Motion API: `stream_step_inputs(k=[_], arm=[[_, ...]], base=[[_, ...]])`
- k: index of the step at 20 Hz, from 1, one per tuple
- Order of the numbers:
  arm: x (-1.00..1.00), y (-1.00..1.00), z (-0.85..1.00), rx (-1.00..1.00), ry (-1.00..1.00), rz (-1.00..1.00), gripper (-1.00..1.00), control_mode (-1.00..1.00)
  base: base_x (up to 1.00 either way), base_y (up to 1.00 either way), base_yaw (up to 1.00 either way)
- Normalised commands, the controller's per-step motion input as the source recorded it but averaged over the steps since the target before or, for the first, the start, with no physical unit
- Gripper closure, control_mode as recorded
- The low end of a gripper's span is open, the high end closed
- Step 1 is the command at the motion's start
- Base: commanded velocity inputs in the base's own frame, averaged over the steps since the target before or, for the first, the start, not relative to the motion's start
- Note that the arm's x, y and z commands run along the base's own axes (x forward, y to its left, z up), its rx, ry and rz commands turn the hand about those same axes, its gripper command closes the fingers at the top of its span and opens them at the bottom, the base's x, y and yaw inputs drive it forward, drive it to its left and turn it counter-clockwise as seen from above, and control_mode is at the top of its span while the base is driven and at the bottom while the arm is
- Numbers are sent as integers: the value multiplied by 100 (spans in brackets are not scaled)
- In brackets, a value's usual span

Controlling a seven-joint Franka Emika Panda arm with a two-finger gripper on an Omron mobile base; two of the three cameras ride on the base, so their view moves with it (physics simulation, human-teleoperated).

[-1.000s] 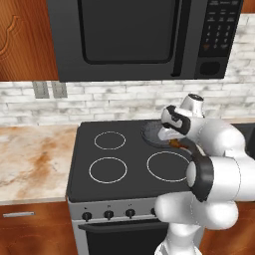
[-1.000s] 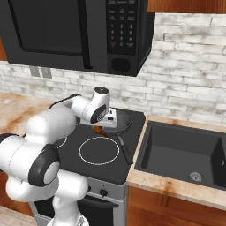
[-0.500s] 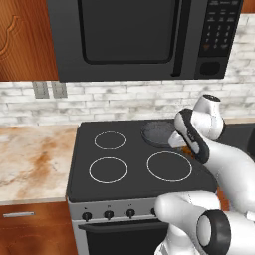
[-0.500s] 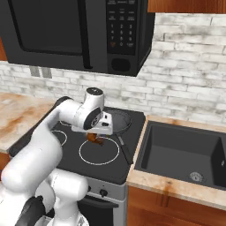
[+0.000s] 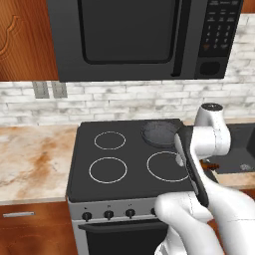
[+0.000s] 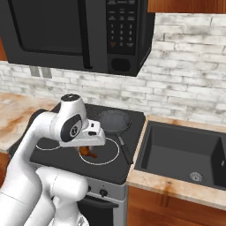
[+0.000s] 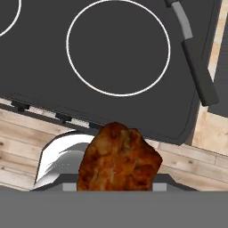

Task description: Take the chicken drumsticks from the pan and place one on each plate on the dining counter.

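One chicken drumstick [image 7: 119, 158] sits clamped in the gripper [image 6: 90, 149], low in the hand view, lifted clear of the pan [image 6: 114, 121] at centre of the right base view (its second piece cannot be made out). One plate delivery looks done.

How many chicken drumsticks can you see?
1. A chicken drumstick hangs in the gripper, above the stove's front right burner. The pan at the back looks empty, though another could be hidden.
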Motion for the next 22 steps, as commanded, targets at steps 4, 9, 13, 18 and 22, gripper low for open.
stream_step_inputs(k=[4, 9, 13, 18, 22], arm=[[-5, 0, 0, 0, 1, 0, 100, 100], [0, 0, 0, 0, 0, 0, 100, 100], [0, 0, 0, 0, 0, 0, 100, 100], [0, 0, 0, 0, 0, 0, 100, 100], [0, 0, 0, 0, 0, 0, 100, 100]], base=[[0, 0, 0], [-45, -16, 0], [-35, -10, -64], [0, 11, -100], [0, 11, -100]])
